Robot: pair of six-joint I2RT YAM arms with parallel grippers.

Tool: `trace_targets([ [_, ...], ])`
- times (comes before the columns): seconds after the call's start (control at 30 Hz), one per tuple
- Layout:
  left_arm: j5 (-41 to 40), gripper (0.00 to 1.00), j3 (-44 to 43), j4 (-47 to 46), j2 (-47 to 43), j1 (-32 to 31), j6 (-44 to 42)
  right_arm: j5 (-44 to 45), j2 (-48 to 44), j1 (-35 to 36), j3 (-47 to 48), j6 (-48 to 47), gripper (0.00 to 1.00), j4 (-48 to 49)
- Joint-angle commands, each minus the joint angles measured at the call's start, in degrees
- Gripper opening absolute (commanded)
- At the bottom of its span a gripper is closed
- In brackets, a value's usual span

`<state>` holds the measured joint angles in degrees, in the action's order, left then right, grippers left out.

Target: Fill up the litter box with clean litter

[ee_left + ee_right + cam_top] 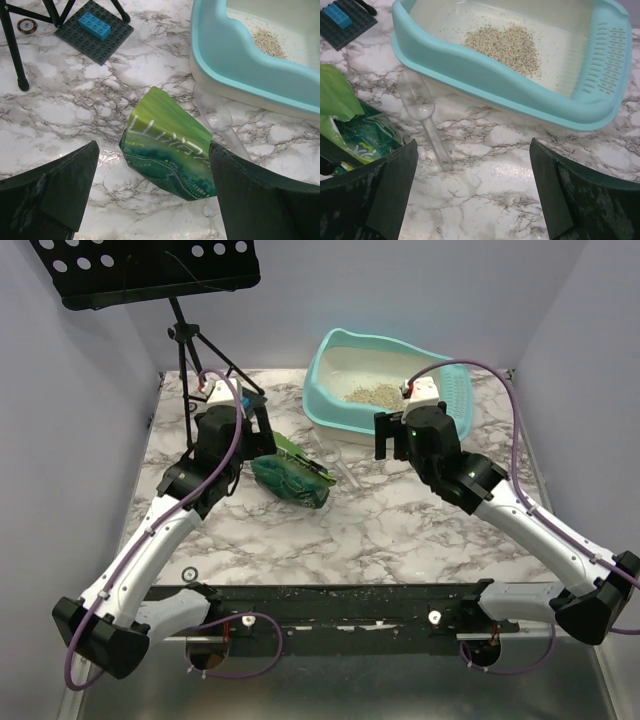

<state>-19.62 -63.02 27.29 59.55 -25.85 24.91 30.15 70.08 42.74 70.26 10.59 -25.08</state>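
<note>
Marble tabletop [400,520]; green litter bag [167,142] lies flat just ahead of left gripper [152,152], framed by its spread jaws. Right gripper [472,147] also released, empty, nearer clear scoop [422,112] and litter box [445,60].

We find the litter box [325,412] at the far right of the table [400,525], with the clean litter [374,395] piled inside it. Just before its near wall lies the scoop [420,102], and left of that scoop lies the bag [290,480].
</note>
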Motion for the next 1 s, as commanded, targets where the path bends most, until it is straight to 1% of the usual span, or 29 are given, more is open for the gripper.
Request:
trace_targets([
  [0.0, -4.5, 0.99, -4.1, 4.9, 3.1, -1.8, -1.1, 3.9, 0.2, 0.0, 1.3, -1.2, 1.00, 2.1],
  [0.07, -5.2, 0.99, -3.0, 3.8, 3.1, -1.8, -1.3, 0.9, 0.7, 0.0, 1.8, -3.1, 1.00, 2.0],
  [0.17, -6.2, 0.99, -0.2, 1.3, 1.3, -1.8, -1.1, -7.8, 1.7, 0.1, 2.7, -7.6, 1.00, 1.8],
  [0.3, -7.6, 0.99, 4.7, -2.8, -3.9, -1.8, -0.3, -16.3, 4.4, 0.1, 4.6, -13.1, 1.00, 0.6],
  [0.37, -10.0, 0.99, 6.9, -3.6, -6.1, -1.8, 0.9, -21.1, 5.6, 0.1, 4.7, -16.0, 1.00, 1.0],
  [0.47, -11.8, 0.99, 7.0, -3.3, -8.0, -1.8, 1.3, -26.9, 7.9, 0.1, 5.8, -18.8, 0.99, 1.1],
  [0.63, -11.7, 0.99, 7.6, -2.5, -9.4, -1.8, 2.2, -37.3, 14.1, 1.1, 10.4, -23.5, 0.96, -1.9],
  [0.73, -10.5, 0.99, 7.4, -2.4, -8.9, -1.8, 2.5, -38.1, 17.1, 3.0, 11.9, -26.1, 0.95, -2.3],
  [0.97, -9.2, 0.99, 7.3, -2.5, -9.5, -1.8, 2.4, -40.9, 21.4, 4.4, 14.2, -26.3, 0.91, -2.3],
])
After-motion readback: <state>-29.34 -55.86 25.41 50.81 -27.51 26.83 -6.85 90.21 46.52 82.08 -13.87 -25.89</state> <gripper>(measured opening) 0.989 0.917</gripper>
